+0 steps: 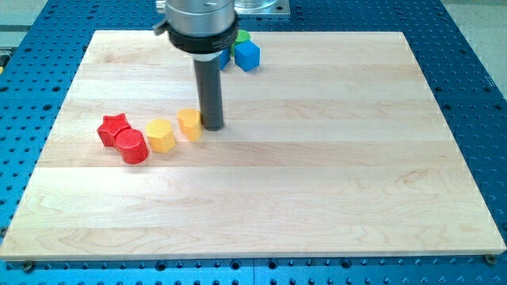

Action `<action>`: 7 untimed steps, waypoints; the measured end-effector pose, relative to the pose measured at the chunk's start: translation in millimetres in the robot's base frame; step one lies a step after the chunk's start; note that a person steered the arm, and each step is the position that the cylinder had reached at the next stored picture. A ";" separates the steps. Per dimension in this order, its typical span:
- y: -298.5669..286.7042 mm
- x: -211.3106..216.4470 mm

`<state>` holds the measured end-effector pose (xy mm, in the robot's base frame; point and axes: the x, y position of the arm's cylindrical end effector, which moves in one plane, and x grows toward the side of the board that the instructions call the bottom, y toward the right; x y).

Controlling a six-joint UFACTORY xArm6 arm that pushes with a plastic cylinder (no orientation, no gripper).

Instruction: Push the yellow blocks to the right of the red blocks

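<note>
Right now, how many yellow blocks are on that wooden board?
2. One yellow hexagon block sits just right of the red blocks; a smaller yellow block lies further right, touching my tip. None seems hidden.

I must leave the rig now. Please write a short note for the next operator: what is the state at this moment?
My tip rests at the right side of the small yellow block.
The yellow hexagon block lies just right of the red cylinder and red star.
Both yellow blocks already sit right of the red ones, so little seems left.
A blue cube and a green block lie at the view's top.
</note>
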<state>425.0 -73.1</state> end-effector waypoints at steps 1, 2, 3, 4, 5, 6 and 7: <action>-32.3 -0.7; -53.9 -0.9; -48.7 -0.9; -48.7 -0.9; -48.7 -0.8; -48.7 -0.8; -49.1 -29.0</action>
